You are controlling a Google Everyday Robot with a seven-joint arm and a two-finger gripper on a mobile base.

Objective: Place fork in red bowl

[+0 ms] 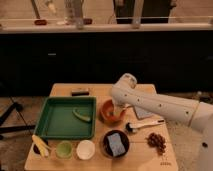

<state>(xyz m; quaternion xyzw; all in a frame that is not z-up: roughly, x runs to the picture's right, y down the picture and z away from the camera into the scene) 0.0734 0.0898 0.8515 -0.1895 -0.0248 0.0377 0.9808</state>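
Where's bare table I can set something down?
Bare: the back strip around the black block, and the front right corner by the grapes. Crowded: the front row of bowls, and the red bowl, where the gripper sits.

- White arm reaches in from the right over the wooden table (65, 91); the gripper (116, 107) sits low over the red bowl (112, 112), at its right-hand side.
- Green tray (60, 120) lies left of the red bowl, a green piece (81, 115) inside it.
- Front row, left to right: corn cob (40, 145), small green cup (64, 149), small white bowl (85, 149), dark bowl (115, 144) holding a blue-grey sponge (115, 143).
- White-handled utensil (145, 124) lies right of the bowls; a brown cluster (157, 141) sits near the front right corner.
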